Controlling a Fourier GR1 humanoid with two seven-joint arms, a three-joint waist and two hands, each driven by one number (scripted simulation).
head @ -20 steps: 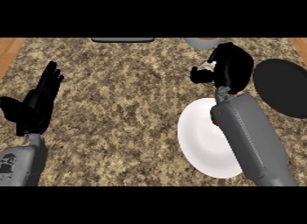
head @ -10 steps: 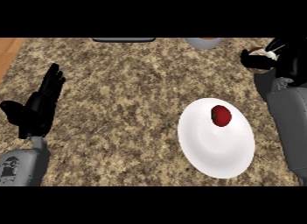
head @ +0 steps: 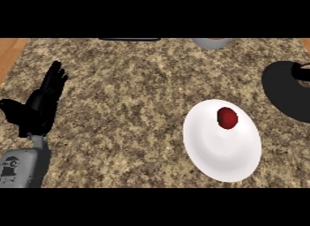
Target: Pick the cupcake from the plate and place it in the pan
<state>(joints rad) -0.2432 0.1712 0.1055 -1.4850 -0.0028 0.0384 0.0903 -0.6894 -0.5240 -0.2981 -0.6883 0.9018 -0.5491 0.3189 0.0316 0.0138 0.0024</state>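
left hand (head: 41,103) rests open at the view's left edge, fingers straight and pointing up, holding nothing; right hand partly in view over black pan (head: 294,95) at right edge of speckled desk (head: 131,88). nearer, white plate (head: 216,148) w/ a red object (head: 228,118) on its upper part.

a speckled brown-and-tan granite counter (head: 131,97) fills nearly the whole view. a strip of warm wood (head: 2,57) runs along its left side, and a sliver of the same wood shows at the upper right corner. the light is even, with soft shadows.
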